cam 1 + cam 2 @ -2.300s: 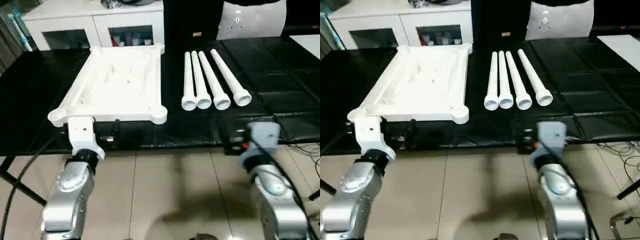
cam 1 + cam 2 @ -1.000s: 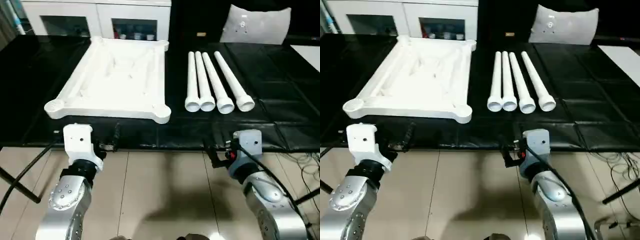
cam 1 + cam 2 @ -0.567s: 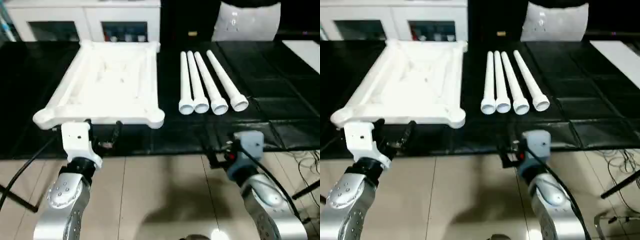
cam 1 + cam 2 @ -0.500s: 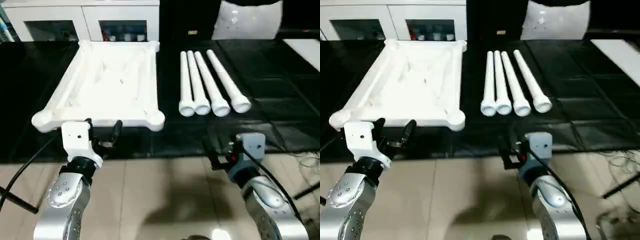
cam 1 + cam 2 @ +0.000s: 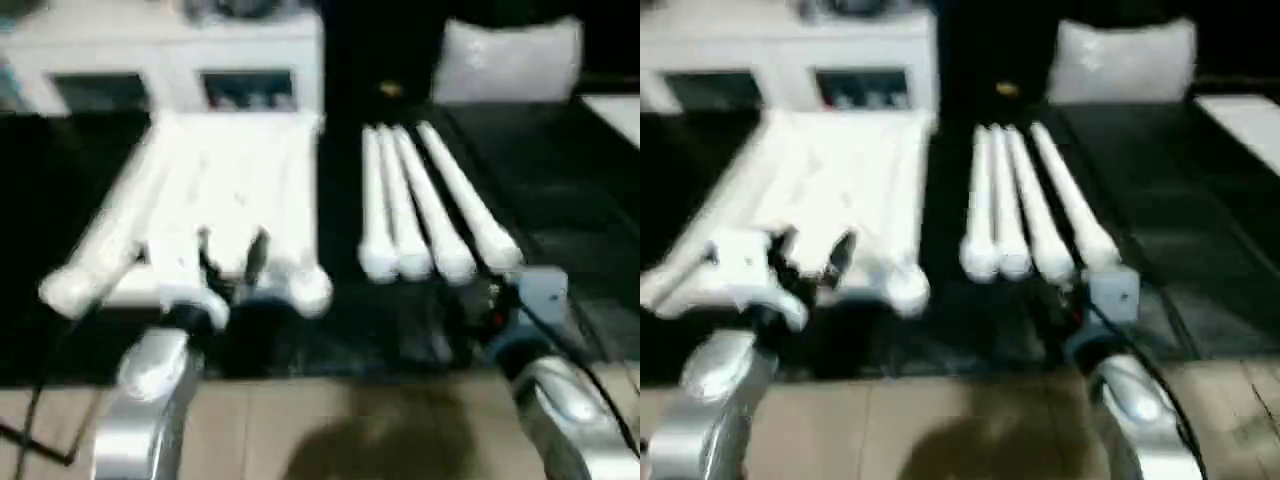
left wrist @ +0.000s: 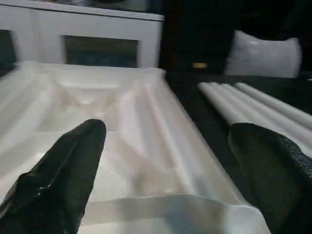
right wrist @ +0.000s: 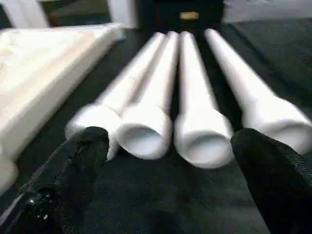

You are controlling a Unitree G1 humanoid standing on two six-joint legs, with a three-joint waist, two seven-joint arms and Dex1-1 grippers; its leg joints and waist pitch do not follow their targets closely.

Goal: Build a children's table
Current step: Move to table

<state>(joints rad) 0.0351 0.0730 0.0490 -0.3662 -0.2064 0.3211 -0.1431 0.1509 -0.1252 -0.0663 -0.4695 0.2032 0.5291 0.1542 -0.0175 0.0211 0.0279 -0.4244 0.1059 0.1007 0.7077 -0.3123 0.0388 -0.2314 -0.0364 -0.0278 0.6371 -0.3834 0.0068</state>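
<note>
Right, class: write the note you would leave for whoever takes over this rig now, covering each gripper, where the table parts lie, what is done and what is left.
Left gripper: open, empty, at the near edge of the table top.
Right gripper: open, empty, facing the near ends of the legs.
Parts: the top lies underside up on the black surface, on the robot's left; four legs lie side by side to its right, apart from it.
Done: nothing assembled; no leg is in a socket.
Left: pick up each leg and seat it in a corner socket, four in all, then probably turn the table upright.
</note>
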